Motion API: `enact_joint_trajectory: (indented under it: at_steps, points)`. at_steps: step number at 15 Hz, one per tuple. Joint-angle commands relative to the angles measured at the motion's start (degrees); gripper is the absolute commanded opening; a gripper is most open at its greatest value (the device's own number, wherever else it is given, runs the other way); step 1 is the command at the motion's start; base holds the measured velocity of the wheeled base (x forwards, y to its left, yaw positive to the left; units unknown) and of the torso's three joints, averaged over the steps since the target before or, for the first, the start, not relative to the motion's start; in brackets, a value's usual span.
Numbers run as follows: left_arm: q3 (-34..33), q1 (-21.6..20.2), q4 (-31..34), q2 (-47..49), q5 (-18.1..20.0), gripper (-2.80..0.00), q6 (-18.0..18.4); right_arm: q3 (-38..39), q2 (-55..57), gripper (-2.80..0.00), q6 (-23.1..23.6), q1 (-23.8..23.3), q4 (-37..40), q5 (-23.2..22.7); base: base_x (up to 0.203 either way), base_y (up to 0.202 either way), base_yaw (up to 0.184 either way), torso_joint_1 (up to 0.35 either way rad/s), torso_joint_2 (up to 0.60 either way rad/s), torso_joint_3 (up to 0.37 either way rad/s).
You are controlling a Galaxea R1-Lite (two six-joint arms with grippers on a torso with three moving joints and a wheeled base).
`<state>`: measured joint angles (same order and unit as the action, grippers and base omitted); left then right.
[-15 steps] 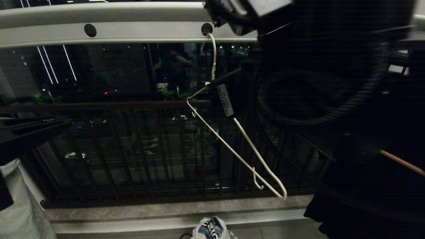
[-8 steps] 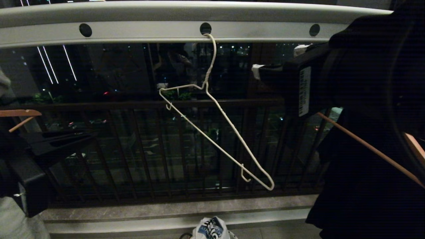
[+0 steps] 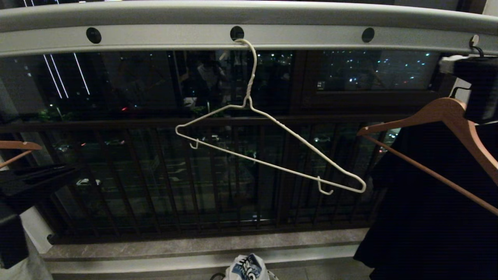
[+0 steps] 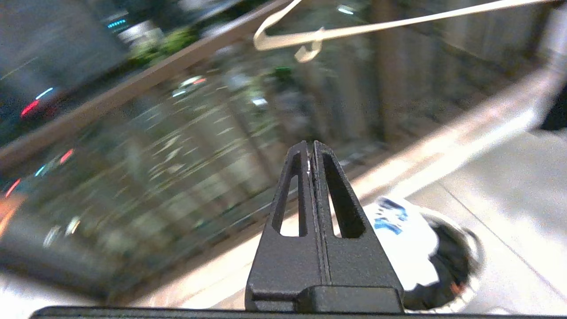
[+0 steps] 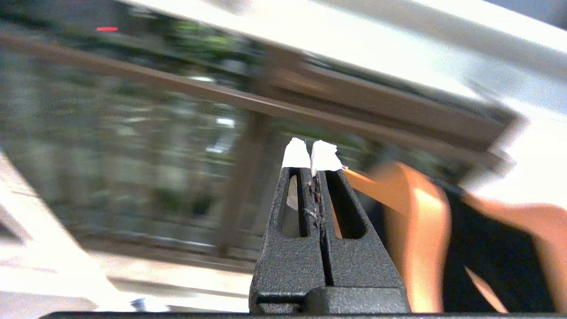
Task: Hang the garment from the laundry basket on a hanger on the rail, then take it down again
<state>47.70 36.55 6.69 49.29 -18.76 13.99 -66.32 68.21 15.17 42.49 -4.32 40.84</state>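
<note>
Rail [image 3: 163, 37]: light grey, with a row of round dark holes along its lower strip. Hanger [image 3: 272, 155]: cream-white wire. Garment [image 3: 246, 268]: white, printed blue and black. Laundry basket [image 4: 465, 266]: pale wall, dark interior. Wooden hanger [image 3: 439, 112]: warm brown, carrying a black garment [image 3: 428, 217]. Left tool [image 4: 311, 153]: black. Right tool [image 5: 310, 153]: black with white tips.

Head camera faces rail [image 3: 155, 15]; wrist cameras look past balcony bars [image 3: 155, 175].

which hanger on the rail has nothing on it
The thin cream-white wire hanger, hooked in the rail's middle hole; the brown wooden hanger at right carries a black garment.
</note>
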Motion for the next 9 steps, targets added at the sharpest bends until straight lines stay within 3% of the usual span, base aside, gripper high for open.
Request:
enact_joint_trajectory:
  at_steps: [1,3,7,9]
  points:
    - [-4.0,-8.0,0.0,-8.7,-0.2,-2.8,-0.5,7.5,-12.6,-2.8,0.2,-8.2,0.0,-0.1,0.0,0.0,0.0,0.0,0.0,0.0]
    - [-6.6,-17.4,0.1,-14.7,-0.1,-2.8,-0.9,14.3,-21.4,-2.8,0.2,-14.6,0.0,-0.5,0.0,0.0,0.0,0.0,0.0,0.0]
    - [-10.0,-31.7,0.5,-29.2,0.0,-2.8,-0.7,23.7,-32.5,-2.8,0.2,-29.0,-0.1,-1.6,0.0,0.0,0.0,0.0,0.0,0.0]
    - [-12.9,-35.7,0.5,-34.9,0.3,-2.8,-0.4,24.4,-37.3,-2.8,0.2,-33.5,0.3,-1.6,0.0,0.0,0.0,0.0,0.0,0.0]
